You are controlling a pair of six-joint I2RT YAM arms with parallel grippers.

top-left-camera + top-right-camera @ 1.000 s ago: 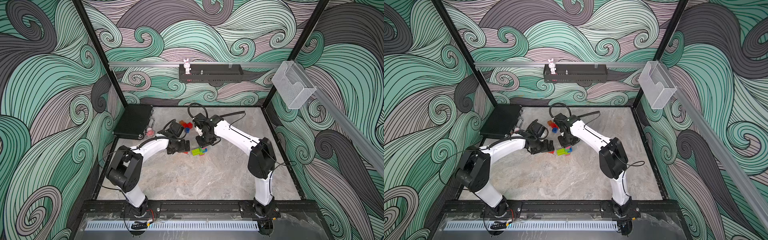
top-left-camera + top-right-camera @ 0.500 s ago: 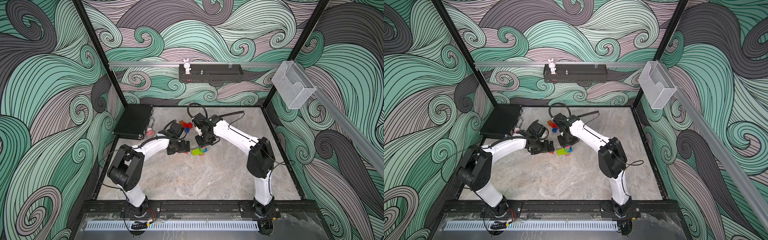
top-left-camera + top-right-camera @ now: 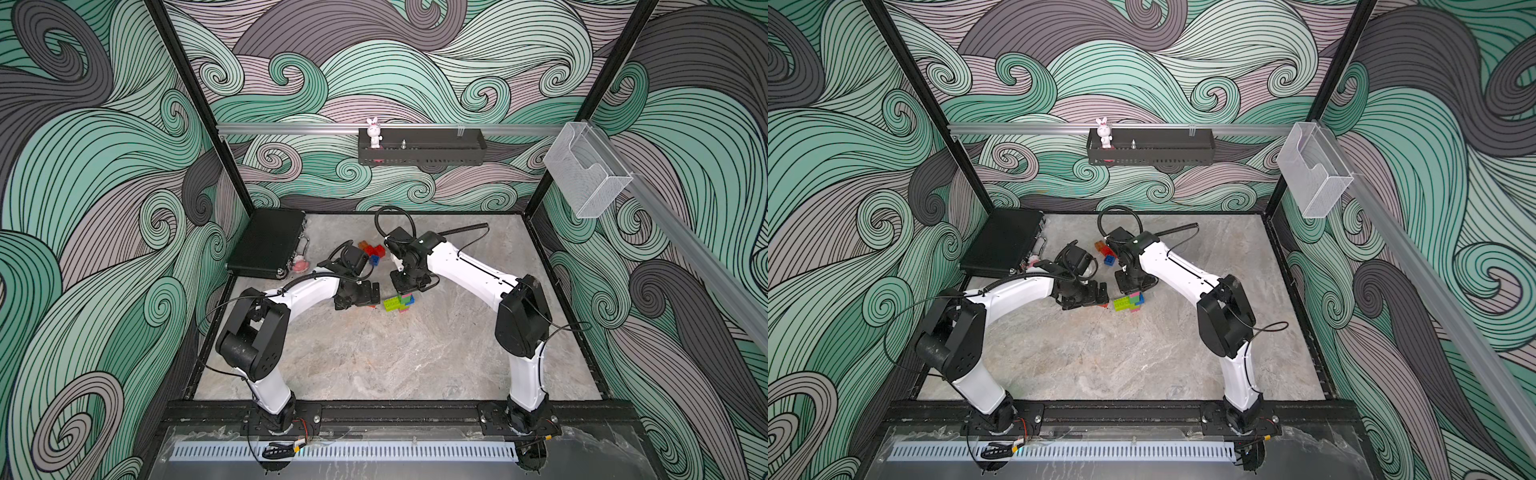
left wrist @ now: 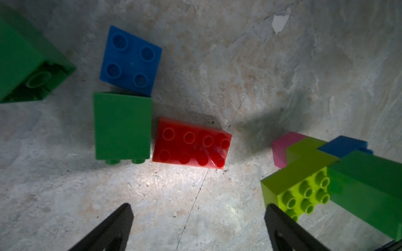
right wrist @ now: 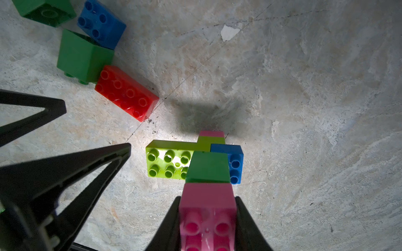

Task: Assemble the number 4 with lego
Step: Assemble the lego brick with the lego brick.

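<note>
Pink plastic sits between the right jaws, which are closed narrow on a small pink brick (image 5: 207, 208) with its studs toward the wrist. Just beyond it, in line, comes a dark green brick (image 5: 207, 167). Beyond that is a long lime brick (image 5: 167, 162) with a blue brick (image 5: 236, 162) at its end. Whether the pink one is pressed fully home on the green I cannot tell. This partial build (image 3: 399, 302) stands on the counter (image 3: 374, 365) between the two arms, as both top views show.

The left jaws are spread wide and hold nothing. They hang low over the counter just beside the build, with one tip close against the lime brick's studded face. Straight ahead of their gap lies a loose red brick (image 4: 191, 143), flat on the counter with its studs up.

Its long axis runs across the gap, from one tip toward the other. As they stand, the jaws would close on its short ends. A grip across the narrow width would, I judge, call for a turn of the wrist. The left arm is plainly the nearer to it.

Hard beside the red brick's far end a tipped green brick (image 4: 123, 126) lies on its side, with a square blue brick (image 4: 130, 60) against it.
</note>
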